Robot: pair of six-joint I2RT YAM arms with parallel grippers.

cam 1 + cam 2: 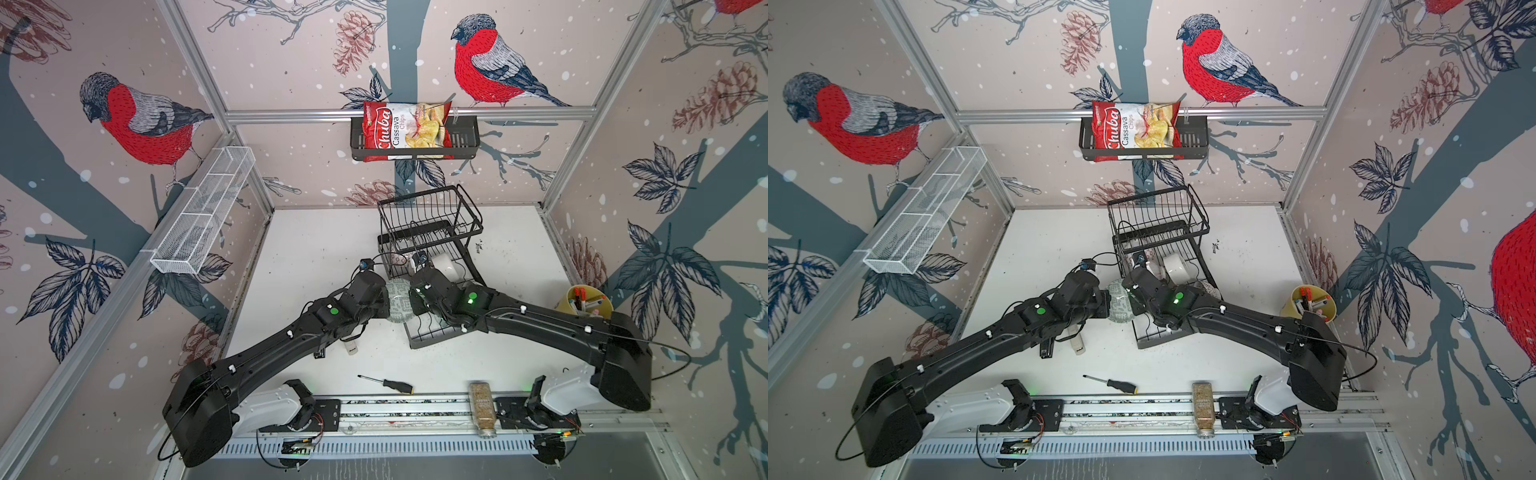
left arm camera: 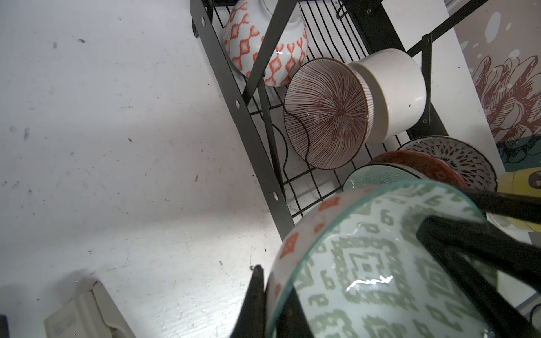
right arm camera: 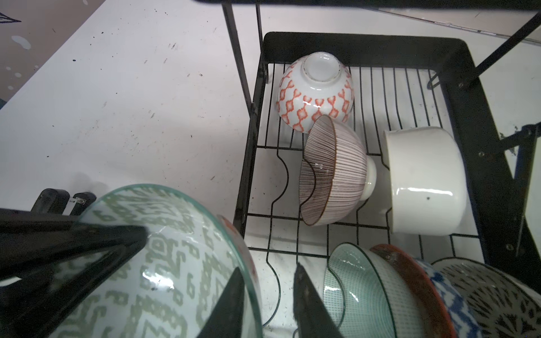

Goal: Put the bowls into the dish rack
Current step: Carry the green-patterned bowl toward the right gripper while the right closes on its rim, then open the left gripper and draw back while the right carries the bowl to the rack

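Pale green key-and-diamond glaze covers the inside of the bowl [image 3: 161, 248] you hold. Its rim is teal and its outer wall is white with orange diamonds. It hangs tipped on edge, off the table, at the left rail of the dish rack [image 3: 366, 44] near the rack's front end, between your 2 arms. Your left gripper [image 2: 273, 295] is clenched on the rim, 1 finger inside and 1 outside. Your right gripper [image 3: 267, 268] straddles the opposite rim with 1 finger inside the bowl. The other finger stands clear of the outer wall, so that grip is not closed.

The rack is black wire on a flat black frame, with wavy slot wires. On its lower tier an orange-lattice bowl [image 3: 314, 96] sits upside down. A red-brown striped bowl [image 3: 333, 172] lies on its side just beside it, then a straight-walled plain white bowl [image 3: 424, 181], also on its side. Nearer you, 4 bowls stand nested on edge: a pale teal bowl [image 3: 360, 289], a red-brown bowl [image 3: 409, 281], a blue bowl [image 3: 448, 295] and a black-and-white diamond bowl [image 3: 491, 292].

The scuffed white table [image 3: 117, 102] carries a yellow cup of markers [image 1: 584, 303] right of the rack.
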